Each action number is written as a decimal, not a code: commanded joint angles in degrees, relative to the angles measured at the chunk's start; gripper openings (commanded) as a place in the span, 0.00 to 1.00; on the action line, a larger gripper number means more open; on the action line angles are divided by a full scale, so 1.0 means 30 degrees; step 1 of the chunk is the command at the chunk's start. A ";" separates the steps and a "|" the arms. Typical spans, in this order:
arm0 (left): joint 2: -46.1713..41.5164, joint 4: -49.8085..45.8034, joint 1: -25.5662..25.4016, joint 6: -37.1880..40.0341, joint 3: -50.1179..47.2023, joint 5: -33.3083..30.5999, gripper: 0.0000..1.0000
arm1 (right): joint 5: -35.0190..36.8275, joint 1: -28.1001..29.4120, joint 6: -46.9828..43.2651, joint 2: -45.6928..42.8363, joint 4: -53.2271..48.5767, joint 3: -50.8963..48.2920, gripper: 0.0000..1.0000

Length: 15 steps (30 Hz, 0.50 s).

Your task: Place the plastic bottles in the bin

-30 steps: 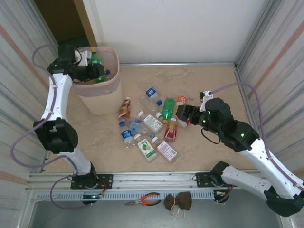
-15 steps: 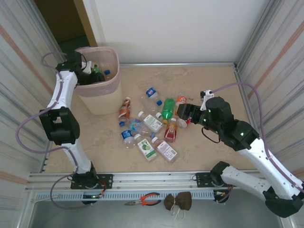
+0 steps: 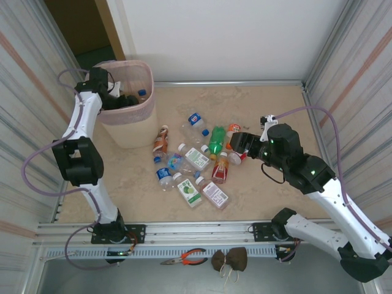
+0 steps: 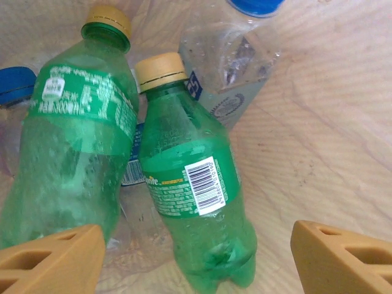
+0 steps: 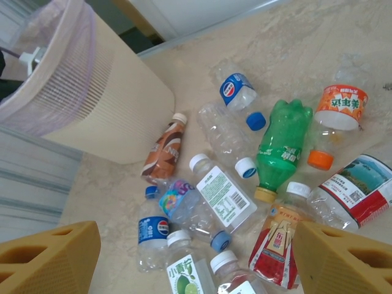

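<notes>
My left gripper (image 3: 114,98) reaches into the pale pink bin (image 3: 149,92) at the back left. It stands open (image 4: 196,263), its fingers well apart from the green bottle (image 4: 190,184) lying below them. A second green bottle (image 4: 73,147) and a clear blue-capped one (image 4: 229,67) lie beside it in the bin. Several plastic bottles (image 3: 196,160) are scattered on the floor mid-scene, among them a green one (image 5: 282,144), a red-labelled one (image 5: 278,245) and a brown one (image 5: 164,150). My right gripper (image 3: 236,146) hovers open (image 5: 196,257) over the pile's right side, holding nothing.
Corrugated metal walls close in left and right. A rail (image 3: 202,236) runs along the near edge, with pliers (image 3: 184,257) and a brown object (image 3: 228,260) lying in front of it. Bare floor (image 3: 263,104) stretches behind and right of the pile.
My left gripper moved deeper into the bin and opened, letting go of the green bottle, which now lies inside. The right gripper shifted slightly and stays open.
</notes>
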 commanded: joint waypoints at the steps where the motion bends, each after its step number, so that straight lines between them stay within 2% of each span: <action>1: -0.1115 -0.0422 -0.0053 0.0153 0.0500 -0.0154 0.82 | -0.0212 -0.0280 0.0009 -0.0299 -0.0187 0.0082 0.81; 15: -0.3824 -0.0515 -0.0053 -0.0072 0.1839 0.1212 0.82 | -0.0469 -0.1792 -0.0581 -0.0219 -0.0568 0.0137 0.84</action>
